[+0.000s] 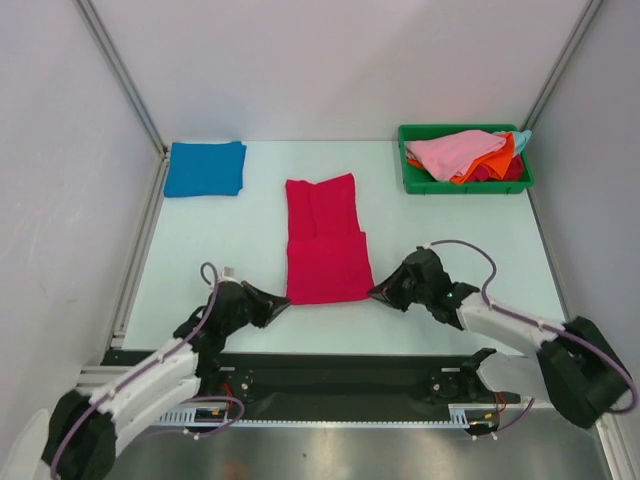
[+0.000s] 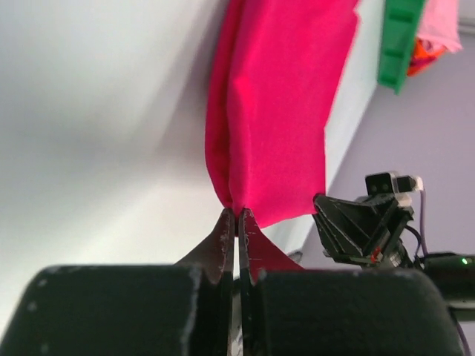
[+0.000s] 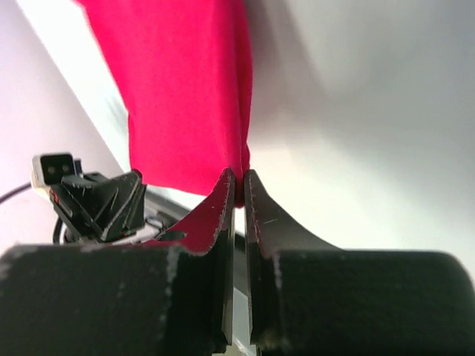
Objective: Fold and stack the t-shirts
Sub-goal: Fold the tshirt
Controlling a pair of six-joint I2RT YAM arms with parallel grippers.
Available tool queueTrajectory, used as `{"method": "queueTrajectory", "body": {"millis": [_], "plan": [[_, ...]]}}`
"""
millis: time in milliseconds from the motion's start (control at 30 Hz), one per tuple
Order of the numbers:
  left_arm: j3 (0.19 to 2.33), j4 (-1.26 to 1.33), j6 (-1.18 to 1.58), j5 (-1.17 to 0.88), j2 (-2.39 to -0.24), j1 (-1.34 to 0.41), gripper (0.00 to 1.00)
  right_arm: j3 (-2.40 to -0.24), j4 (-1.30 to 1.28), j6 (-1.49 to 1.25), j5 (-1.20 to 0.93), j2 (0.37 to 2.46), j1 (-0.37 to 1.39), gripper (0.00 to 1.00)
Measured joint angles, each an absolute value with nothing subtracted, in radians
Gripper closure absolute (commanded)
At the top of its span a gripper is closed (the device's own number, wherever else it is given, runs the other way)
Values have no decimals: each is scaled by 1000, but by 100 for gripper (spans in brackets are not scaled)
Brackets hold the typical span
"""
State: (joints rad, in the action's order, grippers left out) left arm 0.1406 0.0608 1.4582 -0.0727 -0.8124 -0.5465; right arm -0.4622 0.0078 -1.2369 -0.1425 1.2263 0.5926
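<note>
A crimson t-shirt (image 1: pixel 323 240) lies on the table as a long narrow strip, its near half wider. My left gripper (image 1: pixel 285 306) is shut on the strip's near left corner; in the left wrist view the cloth (image 2: pixel 274 111) runs up from my left gripper (image 2: pixel 237 211). My right gripper (image 1: pixel 374 292) is shut on the near right corner, where the crimson cloth (image 3: pixel 185 89) meets my right gripper (image 3: pixel 239 174). A folded blue t-shirt (image 1: pixel 205 168) lies at the back left. Pink (image 1: pixel 452 152), orange (image 1: pixel 490 162) and light blue (image 1: pixel 519 138) t-shirts are heaped in a bin.
The green plastic bin (image 1: pixel 416 178) stands at the back right of the table. White walls with metal rails close in the left, back and right sides. A black bar with the arm bases runs along the near edge.
</note>
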Motion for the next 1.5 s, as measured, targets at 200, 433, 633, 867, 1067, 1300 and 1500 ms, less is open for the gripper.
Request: {"method": "queueTrajectory", "body": {"millis": [200,433,633,867,1067,1300,1500], "plan": [[93,-253,1472,-84,-325,-585,100,-407,-144,-1274,-86,930,710,100],[138,-487,1493,-135,-6,-593,100,-387,-334,-1360,-11,710,863,100],[181,-745,1485,-171,-5,-594,100,-403,-437,-1388,20,688,952,100],[277,-794,1452,-213,-74,-595,100,-623,-562,-1295,-17,863,866,100],[539,-693,1284,-214,-555,-564,100,-896,-588,-1108,-152,1118,633,100],[911,-551,982,-285,-1121,-300,100,-1137,-553,-938,-312,1488,450,100],[1150,-485,854,-374,-1479,-208,100,-1369,-544,-865,-418,1773,383,100]]}}
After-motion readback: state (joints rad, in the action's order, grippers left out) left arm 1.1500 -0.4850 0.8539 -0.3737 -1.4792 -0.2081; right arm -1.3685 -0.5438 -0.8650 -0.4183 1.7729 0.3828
